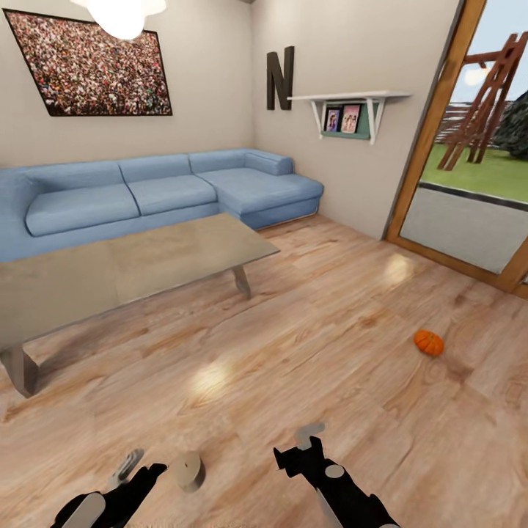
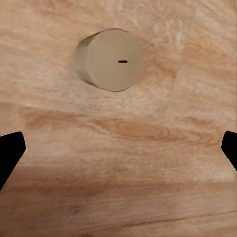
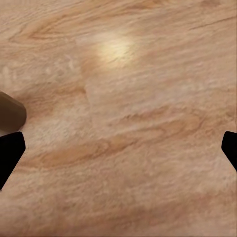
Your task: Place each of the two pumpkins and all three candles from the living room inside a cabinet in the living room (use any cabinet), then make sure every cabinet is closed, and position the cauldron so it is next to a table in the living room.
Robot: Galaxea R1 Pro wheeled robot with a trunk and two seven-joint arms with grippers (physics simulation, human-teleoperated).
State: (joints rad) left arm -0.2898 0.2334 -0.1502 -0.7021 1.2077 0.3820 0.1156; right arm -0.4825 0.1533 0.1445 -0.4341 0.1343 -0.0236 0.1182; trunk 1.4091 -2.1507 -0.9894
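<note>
One orange pumpkin [image 1: 428, 342] rests on the plank floor at the right, well ahead of my right gripper [image 1: 297, 447]. A short beige candle [image 1: 188, 471] stands upright on the floor between my two grippers, close to the left gripper [image 1: 139, 469]. In the left wrist view the candle [image 2: 109, 59] shows its flat end with the wick, just beyond the open left gripper [image 2: 118, 153]. The right gripper [image 3: 118, 153] is open over bare floor, with the candle's edge [image 3: 10, 113] at the side. The cabinet and cauldron are out of view.
A low wooden table [image 1: 132, 268] stands ahead on the left, with a blue corner sofa [image 1: 161, 192] behind it. A wood-framed glass door [image 1: 469, 183] is at the right. A wall shelf [image 1: 352, 106] hangs on the far wall.
</note>
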